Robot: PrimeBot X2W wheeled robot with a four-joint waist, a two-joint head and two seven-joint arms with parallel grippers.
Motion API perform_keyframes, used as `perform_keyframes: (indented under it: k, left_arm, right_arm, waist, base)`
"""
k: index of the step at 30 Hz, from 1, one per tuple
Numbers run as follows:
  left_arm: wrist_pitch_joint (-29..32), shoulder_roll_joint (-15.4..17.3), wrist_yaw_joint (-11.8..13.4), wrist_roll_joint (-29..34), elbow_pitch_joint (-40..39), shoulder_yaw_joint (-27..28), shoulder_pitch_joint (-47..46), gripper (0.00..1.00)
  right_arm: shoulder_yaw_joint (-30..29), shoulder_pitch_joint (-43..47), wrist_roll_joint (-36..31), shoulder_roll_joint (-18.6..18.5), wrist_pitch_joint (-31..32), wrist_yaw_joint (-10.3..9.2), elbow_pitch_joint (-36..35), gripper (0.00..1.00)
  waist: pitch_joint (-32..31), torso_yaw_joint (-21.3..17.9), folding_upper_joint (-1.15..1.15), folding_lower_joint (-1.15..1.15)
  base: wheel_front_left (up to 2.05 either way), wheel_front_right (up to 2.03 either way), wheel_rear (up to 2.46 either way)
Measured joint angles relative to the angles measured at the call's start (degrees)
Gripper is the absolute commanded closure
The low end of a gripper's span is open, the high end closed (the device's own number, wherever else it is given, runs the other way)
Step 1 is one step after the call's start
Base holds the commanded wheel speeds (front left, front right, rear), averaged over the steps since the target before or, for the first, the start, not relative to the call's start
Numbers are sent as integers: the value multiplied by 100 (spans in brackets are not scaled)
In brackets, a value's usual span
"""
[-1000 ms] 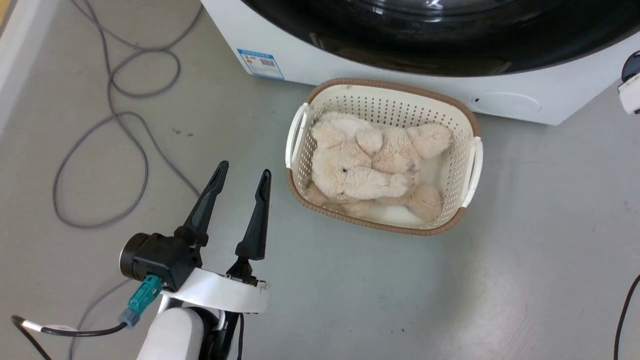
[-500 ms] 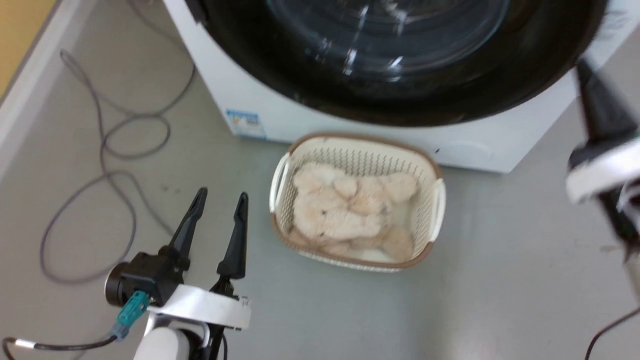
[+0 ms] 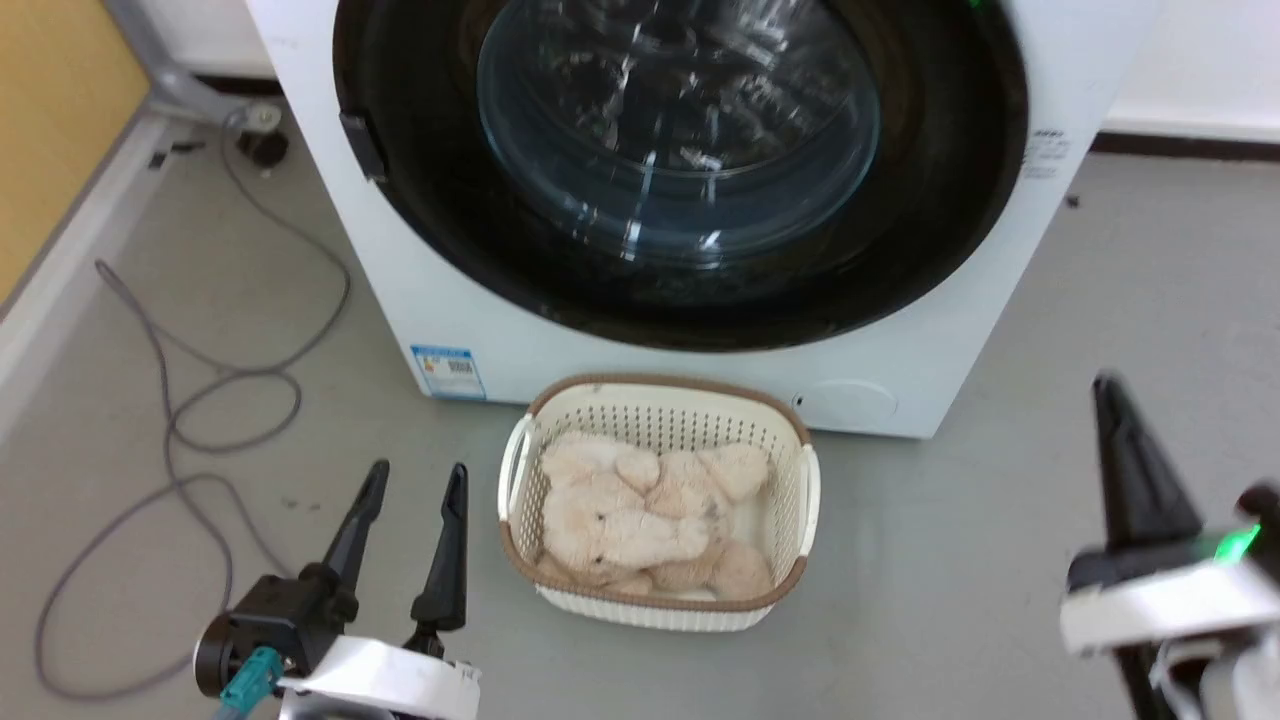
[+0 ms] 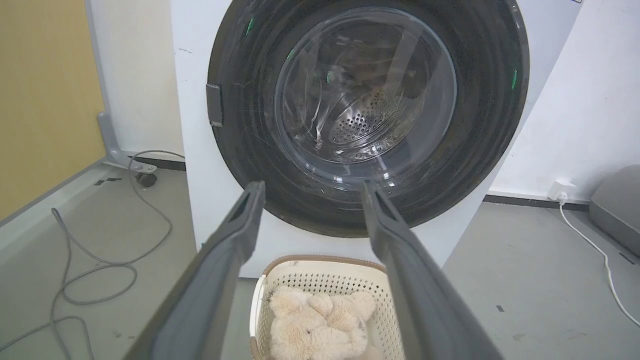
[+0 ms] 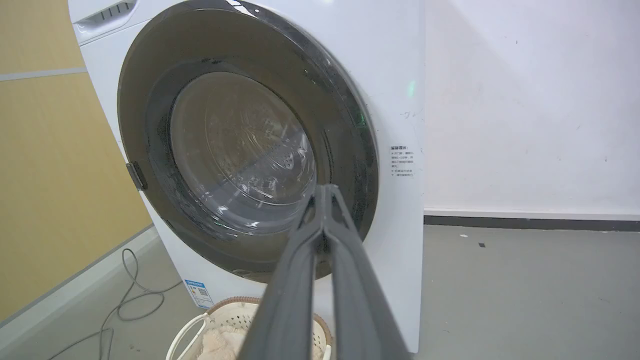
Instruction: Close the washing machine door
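The washing machine (image 3: pixel 330 250) stands white in front of me, a blue label sticker (image 3: pixel 447 372) at its lower left corner. Its round black-rimmed door (image 3: pixel 930 230) lies flat against the machine's front, and the steel drum shows through the glass bowl (image 4: pixel 367 90). A small dark latch (image 3: pixel 362 148) sits on the rim's left side. My left gripper (image 3: pixel 416 472) is open and empty, low over the floor left of the basket, and points at the door (image 4: pixel 240 75) in the left wrist view. My right gripper (image 3: pixel 1108 385) is shut on nothing, its fingertips (image 5: pixel 325 189) pressed together and apart from the door (image 5: pixel 240 150).
A cream perforated basket (image 3: pixel 660 385) holding a beige plush toy (image 3: pixel 620 520) sits on the grey floor right before the machine. A grey cable (image 3: pixel 200 400) loops on the floor at left, beside a yellow wall. A wall socket (image 4: pixel 559 189) and white cord are at right.
The head camera has tilted up, so most of the door now shows. My right gripper has come into the lower right of the head view. The left gripper stays open.
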Motion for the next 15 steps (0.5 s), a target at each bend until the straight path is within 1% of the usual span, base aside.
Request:
perform_keyframes:
  k: [5, 11, 12, 13, 15]
  left_arm:
    - [0, 13, 0, 69, 137, -30, 125, 0]
    - [0, 13, 0, 114, 192, 35, 273, 0]
    - [0, 13, 0, 154, 203, 44, 293, 0]
    - [0, 14, 0, 200, 210, 49, 314, 0]
    - [0, 15, 0, 313, 224, 44, 342, 0]
  right_arm:
    - [-244, 579, -512, 409, -1, 0, -138, 100]
    - [-479, 1146, -828, 765, -1, 0, -271, 100]
    - [-531, 1217, -875, 809, 0, 0, -296, 82]
    - [-572, 1280, -909, 835, -1, 0, -321, 0]
    - [-611, 1379, -975, 857, -1, 0, -348, 0]
  waist:
    - [-221, -51, 0, 0]
    - [-368, -45, 0, 0]
    - [-387, -43, 0, 0]
    - [-405, -39, 0, 0]
    - [-431, -34, 0, 0]
  base:
    - [0, 0, 0]
    - [0, 0, 0]
    - [0, 0, 0]
    - [0, 0, 0]
    - [0, 0, 0]
